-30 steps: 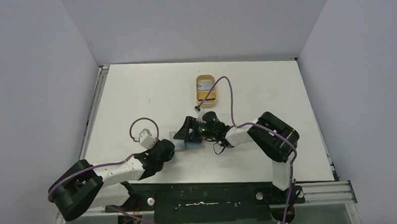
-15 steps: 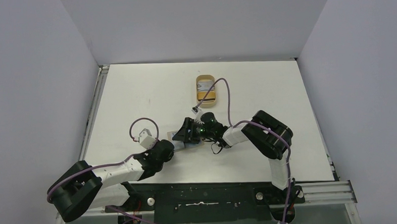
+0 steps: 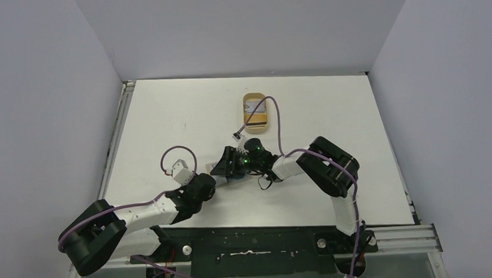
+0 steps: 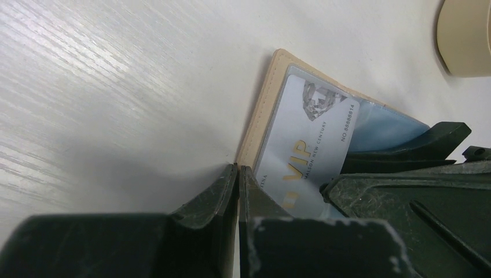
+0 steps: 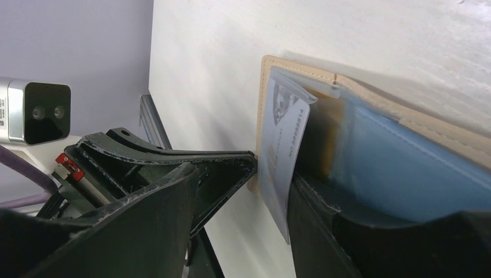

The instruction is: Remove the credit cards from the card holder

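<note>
One card holder (image 4: pixel 259 110) lies flat on the table (image 3: pixel 167 117) holding two visible cards, a silver card (image 4: pixel 301 133) and a light blue card (image 4: pixel 382 124); left gripper (image 4: pixel 238 174) pressed together at its edge, right gripper (image 3: pixel 228 165) spread astride the silver card.

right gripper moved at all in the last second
Yes: the right gripper shifted slightly left, judged against the tan dish farther back on the table.

A white, faintly grained table (image 3: pixel 167 117) sits under even light, closed in on three sides by plain pale grey-lilac walls (image 3: pixel 245 26), with a metal rail (image 3: pixel 116 144) along its left edge.
</note>
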Available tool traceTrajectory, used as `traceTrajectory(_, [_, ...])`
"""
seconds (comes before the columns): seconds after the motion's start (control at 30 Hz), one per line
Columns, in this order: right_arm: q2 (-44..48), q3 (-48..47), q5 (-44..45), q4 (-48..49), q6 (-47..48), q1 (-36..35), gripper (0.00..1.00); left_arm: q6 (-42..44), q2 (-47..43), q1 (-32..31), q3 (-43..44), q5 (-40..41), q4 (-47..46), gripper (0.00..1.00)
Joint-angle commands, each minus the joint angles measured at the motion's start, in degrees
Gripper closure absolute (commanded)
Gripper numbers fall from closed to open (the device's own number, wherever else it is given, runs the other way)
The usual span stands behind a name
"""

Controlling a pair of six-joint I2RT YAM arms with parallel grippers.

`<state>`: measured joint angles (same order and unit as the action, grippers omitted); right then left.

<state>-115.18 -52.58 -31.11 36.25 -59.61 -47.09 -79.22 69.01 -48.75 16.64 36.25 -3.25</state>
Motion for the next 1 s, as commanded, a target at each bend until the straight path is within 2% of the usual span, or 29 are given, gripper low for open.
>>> traceTrajectory(0.0, [-1.64, -1.52, -1.99, 0.7, -0.42, -2.94, 0.44, 0.32, -0.76, -0.12, 0.42, -1.24, -1.79, 1.0])
traceTrajectory(0.3, [0.38, -1.41, -2.83, 1.16, -2.5, -2.08, 0.44, 0.37, -1.03, -0.08, 0.29, -1.18, -1.26, 1.0])
traceTrajectory(0.6, [7.78, -0.77, -3.34, -5.38, 0.82, 0.86, 0.44, 0.45, -0.61, 0.32, 0.41, -1.35, -1.08, 1.0])
traceTrajectory(0.97, [7.64, 2.98, -3.68, -3.65, 1.08, 3.48, 0.44, 0.96, 0.24, 0.41, 0.93, -1.82, -1.1, 1.0])
